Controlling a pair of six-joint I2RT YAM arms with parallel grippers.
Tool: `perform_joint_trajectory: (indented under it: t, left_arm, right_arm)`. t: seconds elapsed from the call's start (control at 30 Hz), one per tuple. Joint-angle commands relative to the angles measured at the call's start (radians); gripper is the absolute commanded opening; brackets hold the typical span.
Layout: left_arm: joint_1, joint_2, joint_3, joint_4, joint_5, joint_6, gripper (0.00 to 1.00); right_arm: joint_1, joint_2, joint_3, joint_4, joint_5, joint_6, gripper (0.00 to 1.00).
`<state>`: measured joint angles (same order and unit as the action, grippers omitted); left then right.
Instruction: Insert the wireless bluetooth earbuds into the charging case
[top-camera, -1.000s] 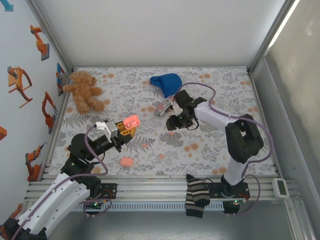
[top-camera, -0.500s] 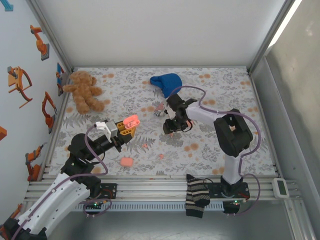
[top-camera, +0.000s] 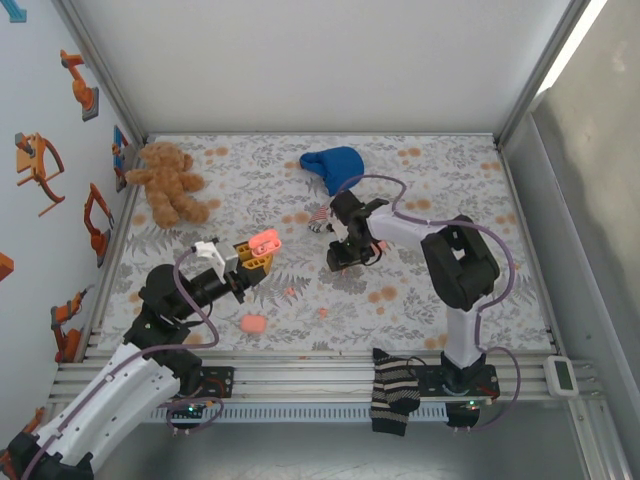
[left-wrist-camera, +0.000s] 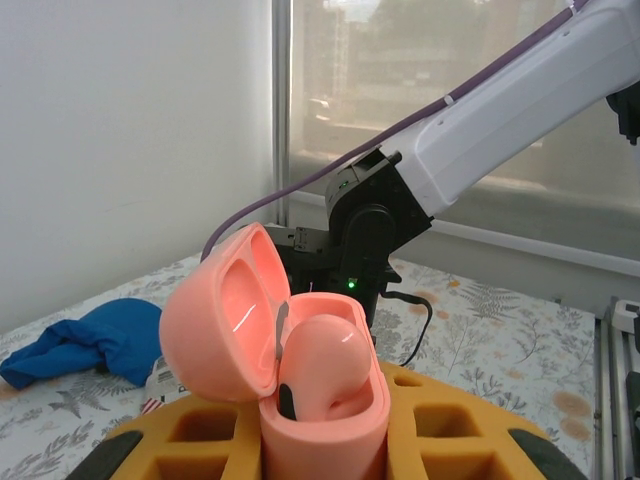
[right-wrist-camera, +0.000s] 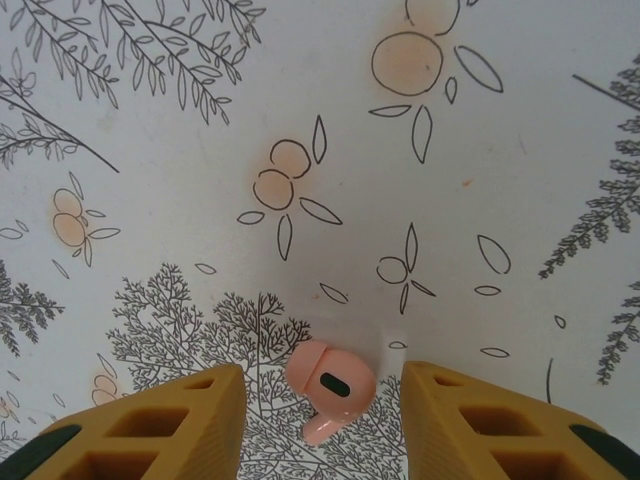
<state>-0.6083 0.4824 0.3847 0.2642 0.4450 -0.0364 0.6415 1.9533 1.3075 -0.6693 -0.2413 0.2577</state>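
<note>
The left pincer is clamped narrow on the case, a glossy salmon-pink plastic shell with rounded corners. It is held upright above the surface with its lid swung open to the left. The lid's hollow inside catches the light. A smooth, rounded pink form sits in the base, with a small dark tip at its lower left edge. The pincer's pads are yellow, matte and blocky, with square recesses.

The right pincer points straight down near the middle of the surface, its jaws standing apart. Between them lies an earbud, a coral-pink plastic nub with a bulbous head, a short stem and a dark oval mark. It rests on the cloth, with a gap to the pad on either side, so neither touches it.

A second earbud and a third earbud lie loose on the surface between the arms. A second case, closed, lies nearer the left arm's base.

The cloth is pale, printed with grey ferns and flat orange blossoms. A plush brown teddy lies at the far left, a crumpled blue cloth at the far middle, and a striped sock hangs over the near rail.
</note>
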Motion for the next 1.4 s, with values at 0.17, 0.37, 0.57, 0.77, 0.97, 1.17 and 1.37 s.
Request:
perform_joint_trajectory:
  t: [0.17, 0.37, 0.57, 0.77, 0.97, 1.17, 1.37]
  left_arm:
    - [-0.005, 0.005, 0.016, 0.02, 0.011, 0.011, 0.0]
    - [-0.005, -0.001, 0.016, 0.013, 0.007, 0.013, 0.0]
    - [-0.005, -0.004, 0.016, 0.005, 0.009, 0.014, 0.0]
    - [-0.004, -0.01, 0.014, -0.003, 0.004, 0.016, 0.0]
    - [-0.006, -0.029, 0.007, -0.011, -0.003, 0.013, 0.0]
    - [-0.004, -0.036, 0.007, -0.019, -0.009, 0.017, 0.0]
    - [-0.005, -0.03, 0.011, -0.016, -0.011, 0.023, 0.0]
  right_arm:
    - [0.014, 0.031, 0.036, -0.028, 0.025, -0.013, 0.41]
    - [0.021, 0.039, 0.035, -0.032, 0.034, -0.014, 0.4]
    - [0.031, 0.048, 0.039, -0.045, 0.048, -0.017, 0.37]
    - [0.036, 0.055, 0.039, -0.044, 0.05, -0.017, 0.35]
    - [0.04, 0.061, 0.042, -0.045, 0.05, -0.017, 0.33]
    - [0.044, 0.068, 0.049, -0.046, 0.051, -0.018, 0.31]
    - [0.044, 0.064, 0.055, -0.048, 0.046, -0.021, 0.26]
